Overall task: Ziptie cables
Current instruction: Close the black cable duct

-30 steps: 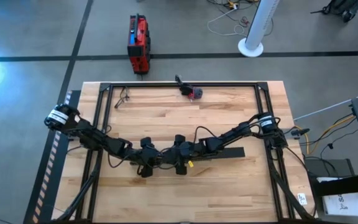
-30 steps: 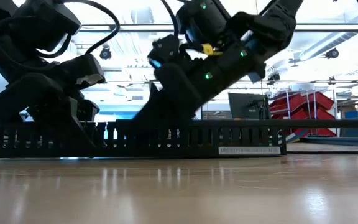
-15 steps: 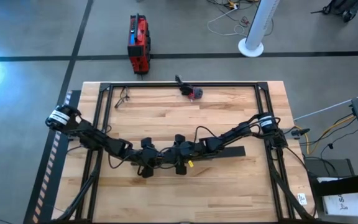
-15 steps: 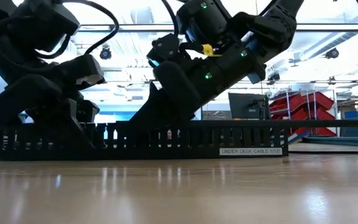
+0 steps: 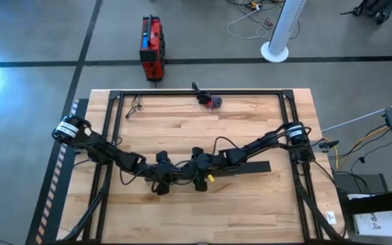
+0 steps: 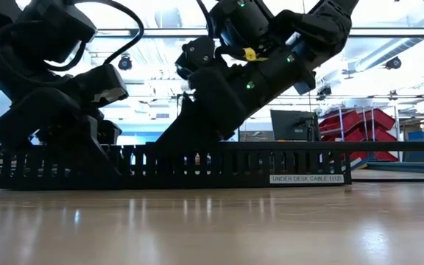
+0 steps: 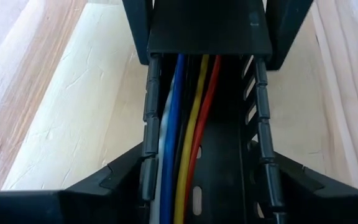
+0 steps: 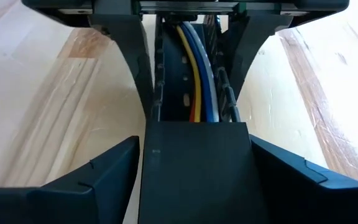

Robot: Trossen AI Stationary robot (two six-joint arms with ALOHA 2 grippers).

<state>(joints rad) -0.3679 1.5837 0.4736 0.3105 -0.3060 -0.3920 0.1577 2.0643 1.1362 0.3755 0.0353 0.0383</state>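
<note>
The fingers of the left gripper stand apart on the two sides of a black slotted cable tray, one finger just beside each toothed wall. Whether they press the walls cannot be told. The right gripper faces it from the other end of the same tray. Its fingers are also spread wide, on both sides of the flat black cover of the tray. If they touch the cover cannot be told.

The cables lie inside the tray channel, side by side along its length: blue, yellow, red and a pale one. In the right wrist view they come out from under the cover.

In the low view the tray lies flat on the wooden counter, with a white label near one end. Both arms meet near the middle of the counter.
</note>
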